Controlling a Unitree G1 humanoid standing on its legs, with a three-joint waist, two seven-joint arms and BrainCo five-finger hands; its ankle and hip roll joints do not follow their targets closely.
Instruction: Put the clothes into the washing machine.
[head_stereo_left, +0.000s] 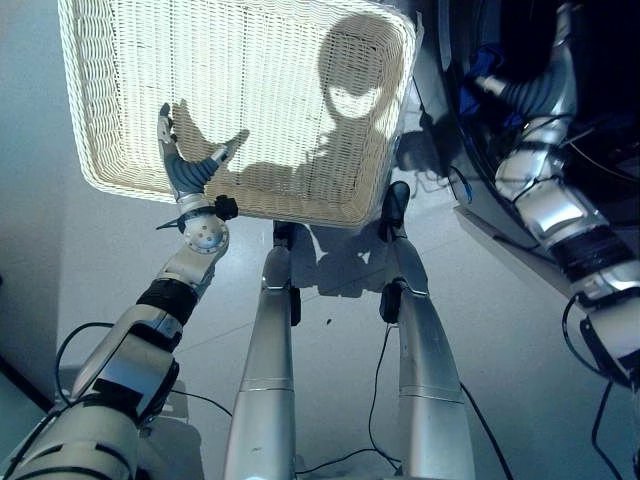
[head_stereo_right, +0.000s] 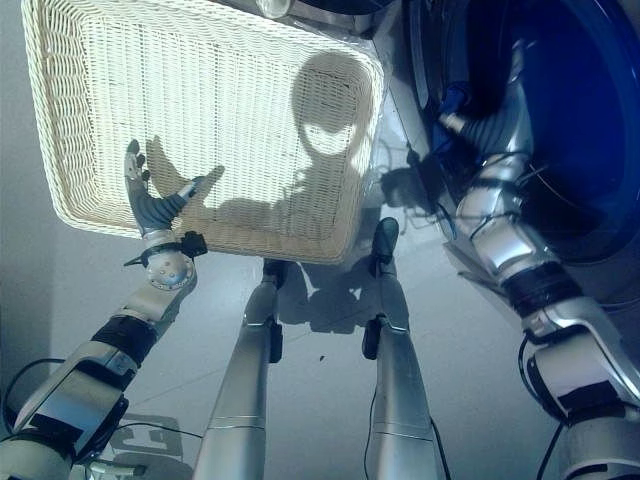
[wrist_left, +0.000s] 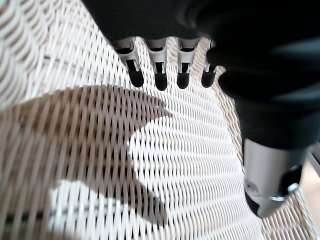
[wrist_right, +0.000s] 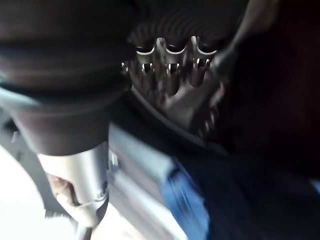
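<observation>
Left eye view — wicker basket (head_stereo_left: 250, 90) | left hand (head_stereo_left: 185, 165) above it, fingers spread

White wicker basket (head_stereo_left: 250, 90), pale floor (head_stereo_left: 500, 330)

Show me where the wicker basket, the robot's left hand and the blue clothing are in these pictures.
wicker basket (head_stereo_left: 120, 60), left eye view, on its bare woven floor.
left hand (head_stereo_left: 186, 172), left eye view, on the palm over the basket's near rim.
blue clothing (wrist_right: 187, 200), right wrist view, on the blue fabric's visible fold.

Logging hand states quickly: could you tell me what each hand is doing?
Left hand: open, over the wicker basket.
Right hand: inside the washing machine, cannot tell.
</observation>
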